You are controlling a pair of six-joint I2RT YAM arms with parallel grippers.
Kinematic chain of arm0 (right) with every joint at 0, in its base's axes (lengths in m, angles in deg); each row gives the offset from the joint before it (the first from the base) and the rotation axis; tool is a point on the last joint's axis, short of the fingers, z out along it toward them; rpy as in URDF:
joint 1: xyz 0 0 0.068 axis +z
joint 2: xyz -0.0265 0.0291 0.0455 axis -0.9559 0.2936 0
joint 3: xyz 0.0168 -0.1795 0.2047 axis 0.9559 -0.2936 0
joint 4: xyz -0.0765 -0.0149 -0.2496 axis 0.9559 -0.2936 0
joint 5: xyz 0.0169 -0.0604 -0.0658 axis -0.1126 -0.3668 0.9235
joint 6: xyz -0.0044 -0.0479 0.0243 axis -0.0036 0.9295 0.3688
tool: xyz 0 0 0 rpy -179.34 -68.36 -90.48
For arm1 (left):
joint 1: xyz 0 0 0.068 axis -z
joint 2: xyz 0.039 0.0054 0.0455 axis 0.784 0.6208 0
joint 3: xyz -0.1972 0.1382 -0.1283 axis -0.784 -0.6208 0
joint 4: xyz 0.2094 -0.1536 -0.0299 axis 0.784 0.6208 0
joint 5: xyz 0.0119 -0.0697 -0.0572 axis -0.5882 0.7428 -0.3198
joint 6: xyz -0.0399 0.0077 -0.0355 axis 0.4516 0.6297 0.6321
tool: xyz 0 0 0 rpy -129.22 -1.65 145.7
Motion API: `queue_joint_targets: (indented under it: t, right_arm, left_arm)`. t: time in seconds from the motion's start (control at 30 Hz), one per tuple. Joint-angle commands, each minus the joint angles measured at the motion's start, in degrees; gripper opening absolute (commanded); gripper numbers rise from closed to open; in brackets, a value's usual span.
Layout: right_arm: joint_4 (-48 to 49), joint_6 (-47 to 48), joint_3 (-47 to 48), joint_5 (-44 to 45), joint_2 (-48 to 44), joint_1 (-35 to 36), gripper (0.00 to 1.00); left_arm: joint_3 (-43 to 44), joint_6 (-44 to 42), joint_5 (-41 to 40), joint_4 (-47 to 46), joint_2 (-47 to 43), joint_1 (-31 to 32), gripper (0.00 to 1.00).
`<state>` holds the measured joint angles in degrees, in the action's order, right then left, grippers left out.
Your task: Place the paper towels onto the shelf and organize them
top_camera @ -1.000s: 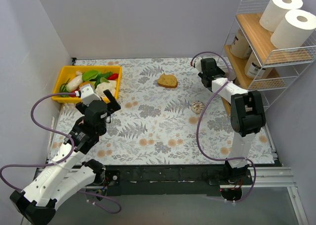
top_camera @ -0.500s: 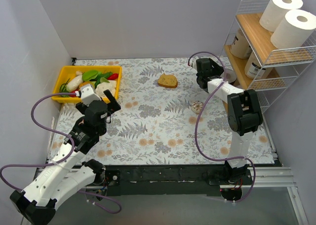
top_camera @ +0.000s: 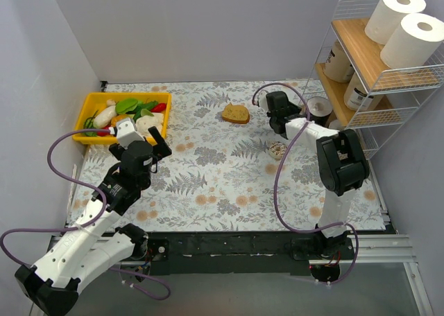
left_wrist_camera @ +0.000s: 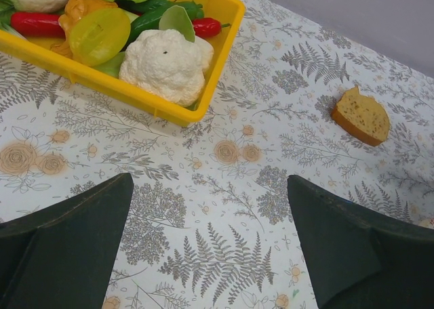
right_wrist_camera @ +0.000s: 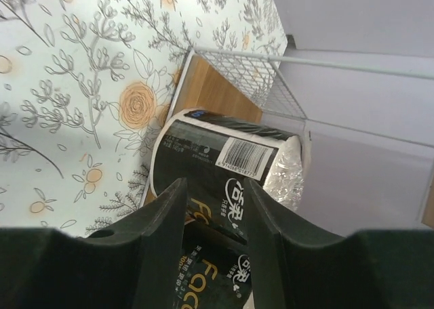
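Note:
The shelf stands at the back right. Two white paper towels sit on its top board and two brown-wrapped ones on the middle board. A dark-labelled roll sits at the left edge of the lowest board. My right gripper is beside it. In the right wrist view the fingers stand close together with the creased dark-labelled roll beyond them, at the shelf corner. My left gripper is open and empty over the cloth.
A yellow bin of toy vegetables stands at the back left and also shows in the left wrist view. A bread slice and a small donut lie mid-table. Walls close in on the left and back.
My right gripper has moved left and nearer, away from the shelf, and the dark-labelled roll now shows beside it. My left arm has barely moved.

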<state>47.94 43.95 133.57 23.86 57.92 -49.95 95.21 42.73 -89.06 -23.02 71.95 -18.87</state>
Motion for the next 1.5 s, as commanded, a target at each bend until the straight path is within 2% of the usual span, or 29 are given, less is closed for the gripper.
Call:
queue_joint_targets:
  t: [0.0,0.2,0.37,0.6,0.8,0.87,1.0,1.13,1.33,1.47]
  right_arm:
    - [-1.49,-3.47,0.92,0.97,1.44,-3.64,0.46]
    - [-2.46,-6.38,2.76,0.8,3.02,-7.51,0.46]
    - [-5.09,-8.04,4.43,-2.19,2.15,-7.52,0.45]
    - [-7.64,-12.52,3.29,-8.96,-5.4,0.47,0.47]
    - [-17.03,-29.82,5.4,-11.24,-15.24,8.38,0.5]
    - [-20.98,-35.35,5.14,-14.22,-19.63,11.54,0.57]
    - [-22.5,-43.0,0.59,-20.81,-28.33,16.04,0.71]
    - [-20.75,-52.33,-7.23,-31.26,-39.3,16.57,0.96]
    - [-12.75,-63.75,-21.9,-36.99,-54.25,16.57,0.99]
    - [-12.22,-68.24,-24.47,-38.23,-61.21,16.57,0.99]
  left_arm:
    - [-0.12,-0.33,0.04,-0.79,-0.33,0.03,0.98]
    - [-0.21,-0.41,-0.49,-0.87,0.72,0.03,0.98]
    - [0.05,-0.5,-0.75,-0.61,1.78,0.03,0.98]
    - [-0.3,-1.2,1.87,-1.93,1.16,0.03,0.98]
    - [-2.05,-3.66,8.11,-5.52,-0.51,0.03,0.98]
    - [-2.4,-4.54,12.33,-7.37,-1.3,0.03,0.98]
    - [-3.9,-6.47,19.09,-10.63,-2.79,0.03,0.98]
    - [-5.3,-7.62,24.81,-13.35,-4.11,0.03,0.98]
    - [-6.36,-7.36,30.53,-15.29,-5.34,0.03,0.98]
    - [-5.84,-5.69,33.6,-16.17,-5.52,0.03,0.98]
